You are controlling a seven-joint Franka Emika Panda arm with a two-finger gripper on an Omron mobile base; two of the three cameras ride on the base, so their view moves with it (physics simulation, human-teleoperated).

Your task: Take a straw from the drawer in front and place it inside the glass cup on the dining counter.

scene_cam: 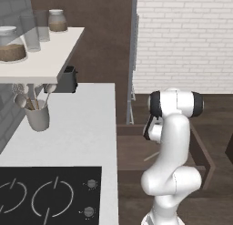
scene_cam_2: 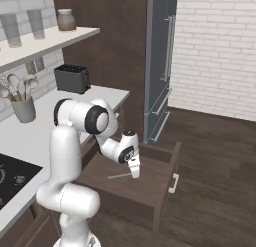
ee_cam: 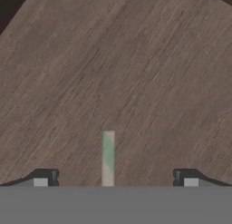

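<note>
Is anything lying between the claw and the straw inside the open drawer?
Nothing visible. The claw hangs open over the drawer, and the straw lies on bare wood between its fingertips.

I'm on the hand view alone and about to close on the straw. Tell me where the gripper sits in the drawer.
Observer: In the right base view the gripper points down inside the pulled-out drawer, at the end of the straw nearer the drawer's front panel.
Operator: Say what stands beside the drawer.
Observer: A white worktop with a black hob, on the left in that view.
</note>
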